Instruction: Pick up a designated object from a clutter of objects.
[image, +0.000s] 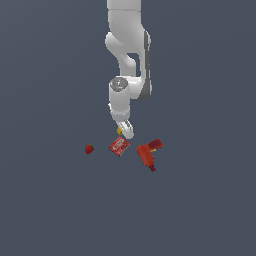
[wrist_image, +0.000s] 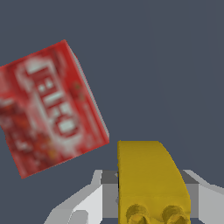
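**Asker:** What is the gripper doing?

**Describer:** The gripper (image: 123, 131) points down at the end of the white arm (image: 126, 55), low over a flat grey floor (image: 50, 210). In the wrist view a yellow piece (wrist_image: 151, 181) sits between the two grey fingers (wrist_image: 81, 205), filling the gap, so the fingers look closed on it. In the exterior view the same piece shows only as a tiny yellow speck at the fingertips, just above the flat red box (image: 119, 146). Whether it is clear of the floor cannot be told.

**Asker:** How should this step be done well?

**Describer:** As a judgement: the step in hand seems to be securing and lifting the yellow piece. A straight vertical rise suits best, since the box lies just beside the fingers and a sideways drift could nudge it. The grip should stay firm and steady, because the piece is small and could slip. A slow start lets any slip show early.

**Asker:** How many things are there?

**Describer:** One arm with one gripper. Four small items: one yellow piece in the fingers; one flat red box with white lettering next to it; one red strawberry (image: 89, 148) farther toward the exterior view's left; one red power drill (image: 148, 154) toward the exterior view's right. The strawberry and drill both lie apart from the box.
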